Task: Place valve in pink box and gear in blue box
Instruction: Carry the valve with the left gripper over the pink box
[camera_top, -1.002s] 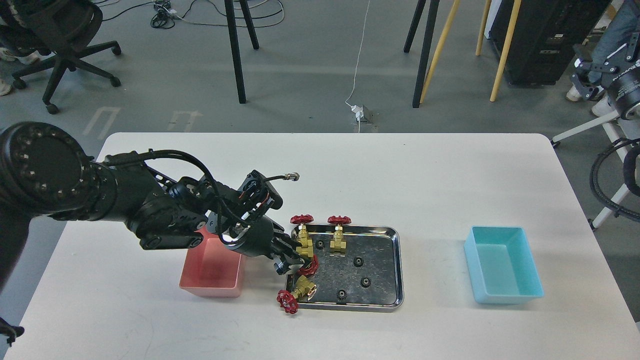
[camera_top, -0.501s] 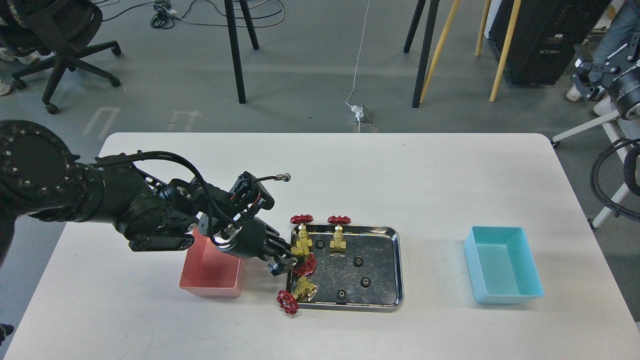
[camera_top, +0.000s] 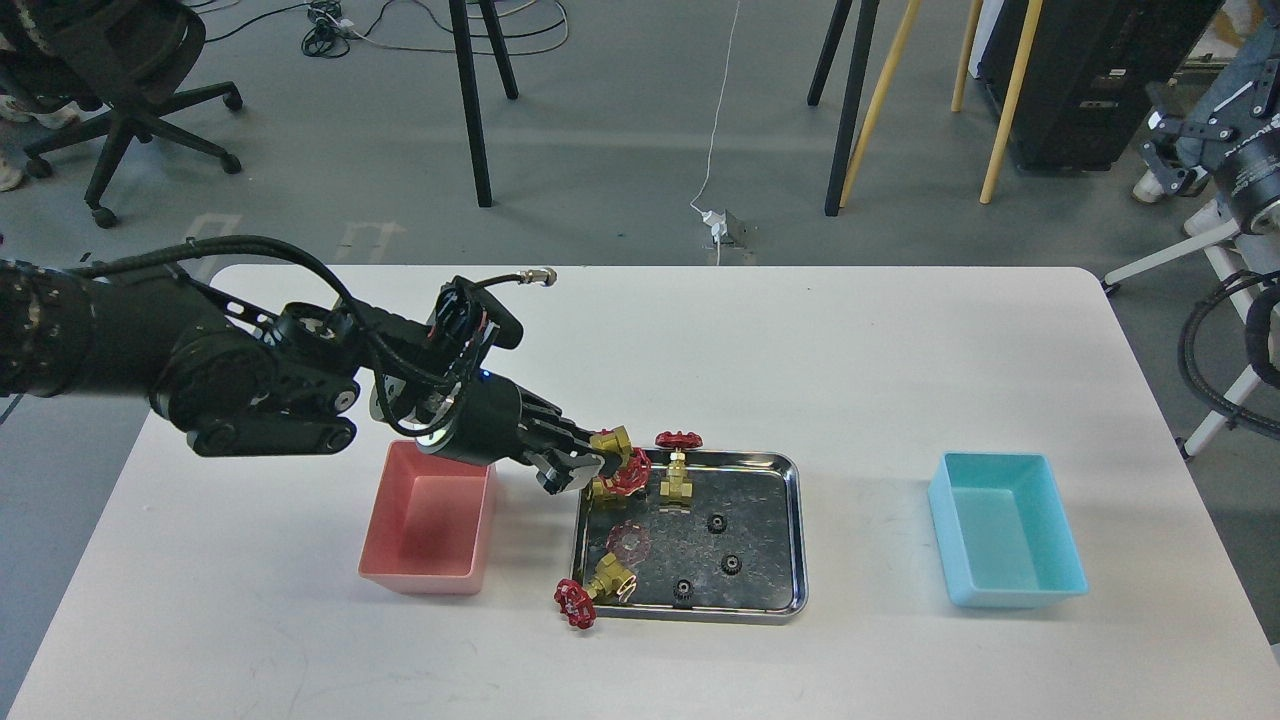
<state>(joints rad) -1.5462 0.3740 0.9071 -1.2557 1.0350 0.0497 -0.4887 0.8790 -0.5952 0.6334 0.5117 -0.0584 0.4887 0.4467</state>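
My left gripper (camera_top: 596, 462) is shut on a brass valve (camera_top: 612, 443) with a red handwheel, held in the air over the back left corner of the steel tray (camera_top: 792, 530). A second valve (camera_top: 677, 478) stands in the tray just right of it. A third valve (camera_top: 592, 588) lies over the tray's front left edge. Another brass body shows partly under the held valve. Four black gears (camera_top: 716, 522) lie in the tray. The pink box (camera_top: 430, 520) is left of the tray, just below my gripper's wrist. The blue box (camera_top: 1005, 540) is at the right. My right gripper is held up beyond the table's back right corner.
The white table (camera_top: 800, 350) carries the tray between the two boxes. My left arm reaches over the table's left side and the pink box's back rim. Chair, stand legs and cables are on the floor beyond the table.
My left gripper has lifted the valve out of the tray's left side and carried it up and back. My arm has risen and swung away from the pink box's top.
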